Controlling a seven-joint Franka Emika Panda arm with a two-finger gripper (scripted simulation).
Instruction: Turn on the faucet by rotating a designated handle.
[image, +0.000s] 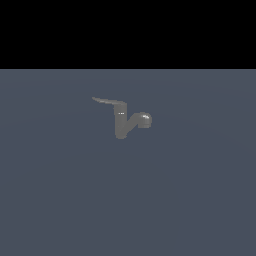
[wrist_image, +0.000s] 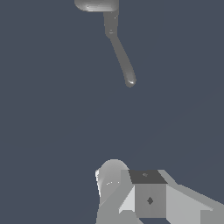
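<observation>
The faucet (image: 120, 124) is a small dull-grey fixture standing alone on the grey-blue floor. Its upright body carries the handle (image: 107, 101), a thin flat lever that points toward the exterior view's left. A thicker angled arm with a glossy rounded end (image: 144, 119) reaches toward the exterior view's right. From the wrist view, the handle (wrist_image: 122, 59) shows as a tapering lever running out from the faucet body (wrist_image: 110, 22). My gripper (wrist_image: 130, 175) is well short of the handle's tip and touches nothing. Its two finger parts meet with no gap showing. Neither the arm nor the gripper appears in the exterior view.
A flat grey-blue floor (image: 60, 200) spreads around the faucet on all sides. A black band fills the upper part of the exterior view behind it.
</observation>
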